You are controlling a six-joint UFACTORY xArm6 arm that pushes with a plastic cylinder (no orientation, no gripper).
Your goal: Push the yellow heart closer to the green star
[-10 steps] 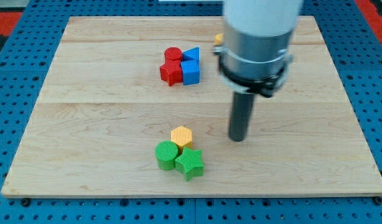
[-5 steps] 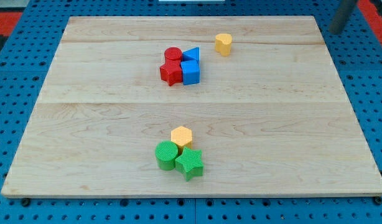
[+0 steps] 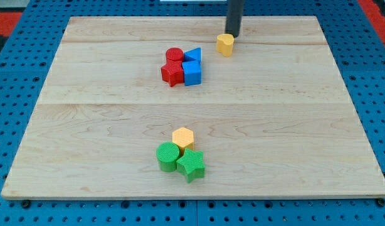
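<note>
1. My tip [image 3: 232, 34], the lower end of my straight dark rod, stands near the top of the pale wooden board [image 3: 86, 125], at about 1 o'clock from the small yellow plastic heart block [image 3: 225, 44] and just beside it; whether it touches I cannot tell.
2. I carry no jaws, only this rod, so there is nothing to open or close, and it holds nothing.
3. The yellow heart sits alone, at about 1 o'clock from the board's centre.
4. The green plastic star block [image 3: 191, 164] lies well apart from the heart, at about 6 o'clock from the centre, near the bottom edge.
5. Touching the star at its 10 o'clock is a green plastic cylinder block [image 3: 167, 156], and at its 11 o'clock a yellow-orange plastic hexagon block [image 3: 183, 137].
6. At about 8 o'clock from the heart is a second tight cluster: a red plastic cylinder block [image 3: 174, 55], another red block [image 3: 172, 73] whose shape I cannot make out, a blue plastic cube block [image 3: 192, 73] and a blue plastic triangle block [image 3: 194, 56].
7. The board rests on a blue perforated surface [image 3: 380, 113].
8. I can read no writing, brand or label on anything.
</note>
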